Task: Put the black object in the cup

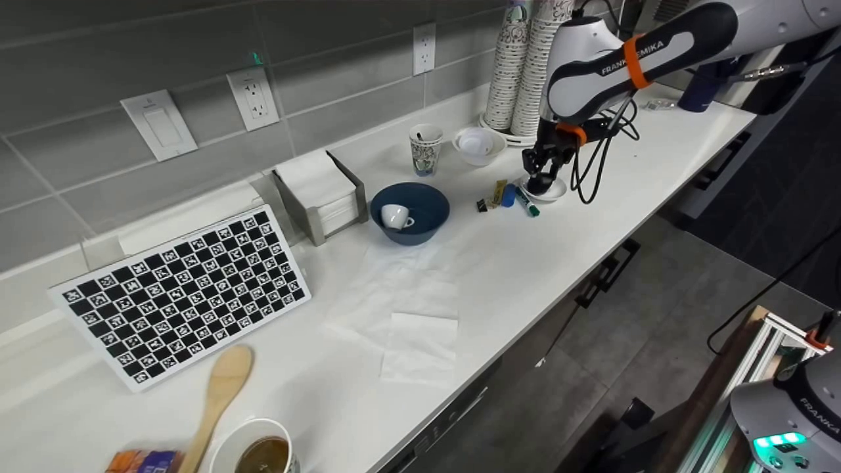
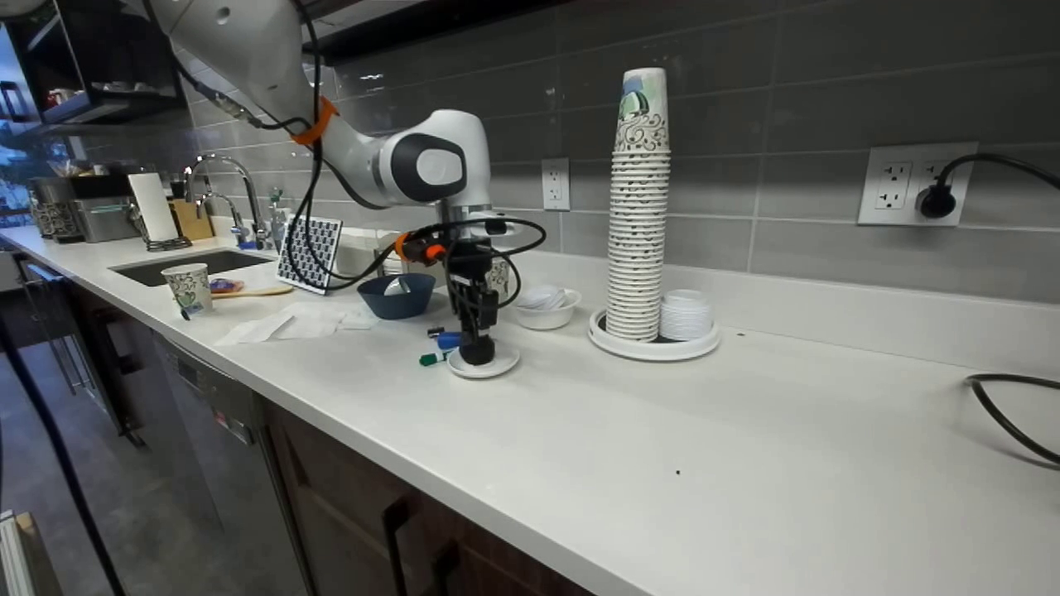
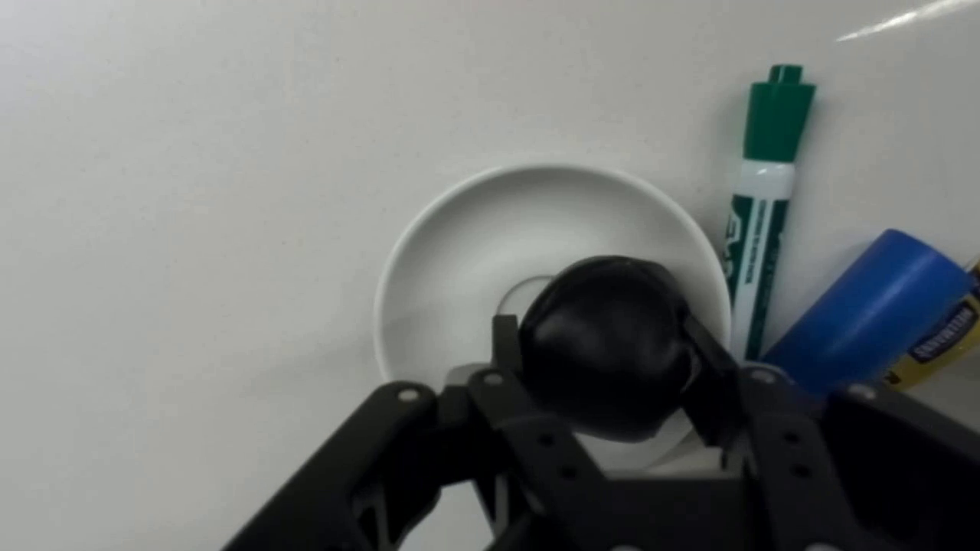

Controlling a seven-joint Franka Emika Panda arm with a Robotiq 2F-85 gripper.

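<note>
The black object (image 3: 609, 344) is a rounded, shiny dark lump. It lies between the fingers of my gripper (image 3: 597, 325), which touch it on both sides, with a crease at the right finger. It is in or just over a white saucer (image 3: 452, 252); I cannot tell if it is lifted. The gripper (image 2: 478, 327) points straight down there. No clearly grey metallic cup shows. A narrow patterned paper cup (image 1: 426, 150) stands near the wall, partly hidden behind the gripper in an exterior view. A small white mug (image 1: 394, 217) lies tilted in the blue bowl (image 1: 427, 203).
A green marker (image 3: 766, 184), blue cylinder (image 3: 873, 306) and yellow packet (image 3: 949, 337) lie right beside the saucer. A black clip (image 1: 481, 205) is close by. A white bowl (image 2: 546, 314) and tall paper cup stacks (image 2: 639, 240) stand behind. A napkin holder (image 1: 322, 197) is past the bowl.
</note>
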